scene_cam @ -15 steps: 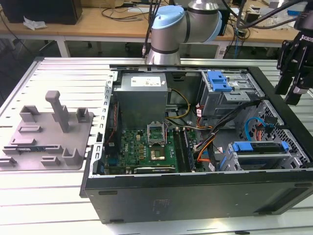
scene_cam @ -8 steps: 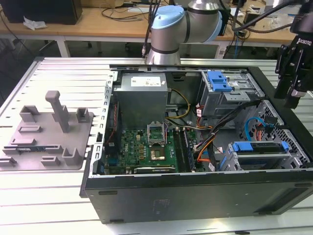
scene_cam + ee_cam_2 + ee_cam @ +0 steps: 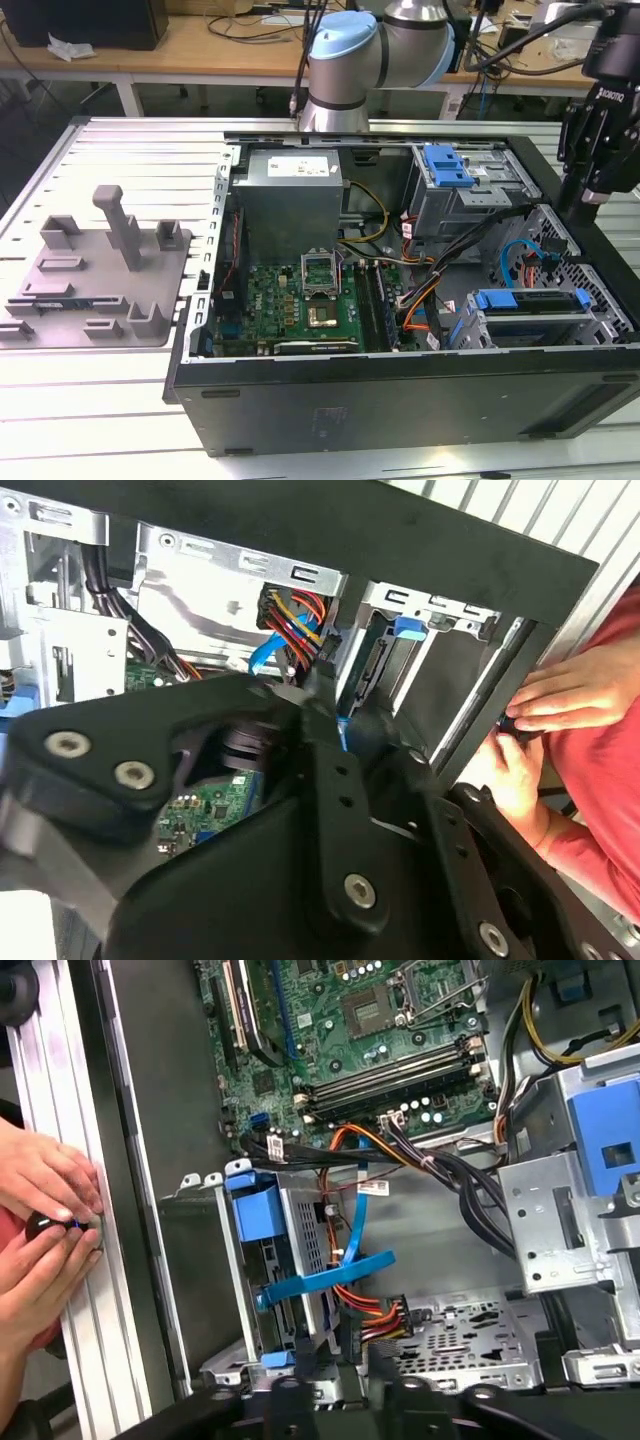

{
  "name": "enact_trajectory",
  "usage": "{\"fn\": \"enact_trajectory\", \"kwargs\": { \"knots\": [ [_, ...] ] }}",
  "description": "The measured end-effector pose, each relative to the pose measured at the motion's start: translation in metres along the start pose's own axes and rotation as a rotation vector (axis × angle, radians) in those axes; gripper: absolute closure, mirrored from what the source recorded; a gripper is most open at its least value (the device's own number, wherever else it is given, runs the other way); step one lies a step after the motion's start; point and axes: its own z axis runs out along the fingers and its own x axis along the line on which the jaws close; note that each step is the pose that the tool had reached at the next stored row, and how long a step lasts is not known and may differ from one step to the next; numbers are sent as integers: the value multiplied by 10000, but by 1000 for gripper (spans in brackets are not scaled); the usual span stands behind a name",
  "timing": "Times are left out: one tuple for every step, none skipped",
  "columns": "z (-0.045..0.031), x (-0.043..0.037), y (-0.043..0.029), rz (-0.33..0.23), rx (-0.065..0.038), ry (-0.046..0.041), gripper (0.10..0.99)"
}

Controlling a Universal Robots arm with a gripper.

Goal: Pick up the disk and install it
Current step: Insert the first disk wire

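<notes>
The disk (image 3: 530,300), edged by its blue carrier rail, sits inside the lower drive cage at the exterior view's right of the open computer case. In the first wrist view I see the disk (image 3: 285,1300) edge-on in that cage, connectors exposed and a blue cable running to it. The second wrist view shows the disk (image 3: 378,665) in the bay under a blue tab. My gripper (image 3: 590,175) hangs above the case's right wall, just beyond the cage, with nothing visibly in it. Its black linkage shows in both wrist views (image 3: 330,860) (image 3: 340,1405).
A grey fixture tray (image 3: 100,270) with upright posts lies left of the case. A blue latch on a grey metal cage (image 3: 447,165) sits at the case's back. A person's hands (image 3: 40,1200) (image 3: 570,695) hold a small black object at the table rail beside the case.
</notes>
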Motion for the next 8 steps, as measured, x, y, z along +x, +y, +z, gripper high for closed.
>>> {"fn": "enact_trajectory", "kwargs": {
  "knots": [
    [17,-6,0,5,7,28,792],
    [28,-9,1,7,10,44,792],
    [35,-12,1,9,13,60,792],
    [42,-13,2,11,25,124,792],
    [49,-17,2,-14,52,228,792],
    [53,-22,2,-30,70,279,792],
    [55,-37,4,-50,90,336,792],
    [53,-71,12,-73,115,409,792]
  ]
}}
